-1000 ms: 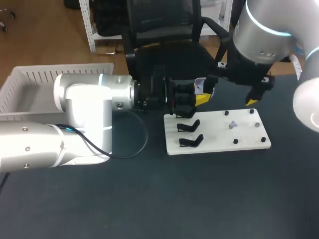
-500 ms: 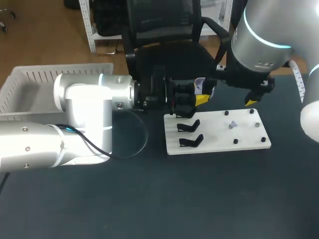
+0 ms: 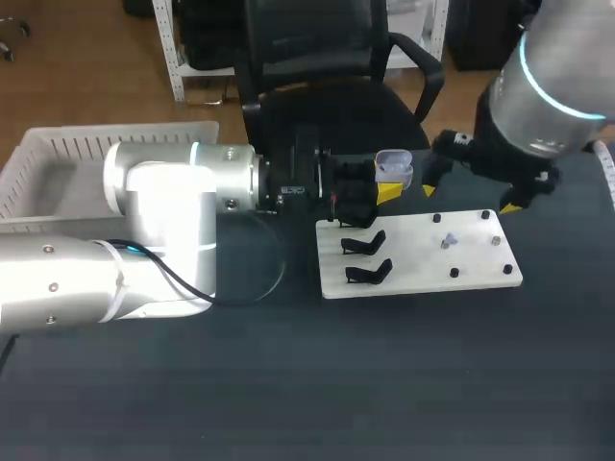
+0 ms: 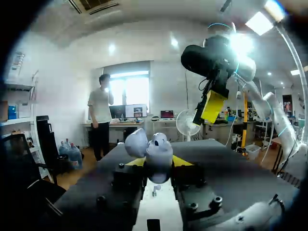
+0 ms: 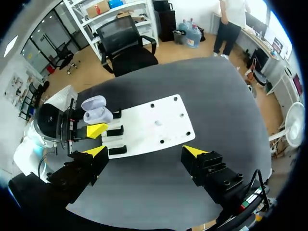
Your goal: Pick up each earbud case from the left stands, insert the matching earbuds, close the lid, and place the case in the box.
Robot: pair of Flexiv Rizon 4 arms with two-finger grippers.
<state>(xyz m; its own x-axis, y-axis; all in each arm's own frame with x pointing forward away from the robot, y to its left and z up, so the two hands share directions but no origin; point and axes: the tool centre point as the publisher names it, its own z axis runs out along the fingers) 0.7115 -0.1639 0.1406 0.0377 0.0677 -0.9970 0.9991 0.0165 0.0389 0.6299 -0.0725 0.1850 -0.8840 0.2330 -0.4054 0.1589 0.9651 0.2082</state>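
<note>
Nearby, white board (image 3: 420,279), black stands (image 3: 365,242), left tool (image 4: 159,162) clamped on open case (image 3: 394,166), right tool (image 5: 144,152) apart.

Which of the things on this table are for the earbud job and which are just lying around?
Job: open earbud case in left gripper; white stand board; three black stands; white basket; right gripper, open.
Not the job: black table; left arm's black cable.

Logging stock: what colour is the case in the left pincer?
Pale lavender; the case shows best in the right wrist view.
</note>
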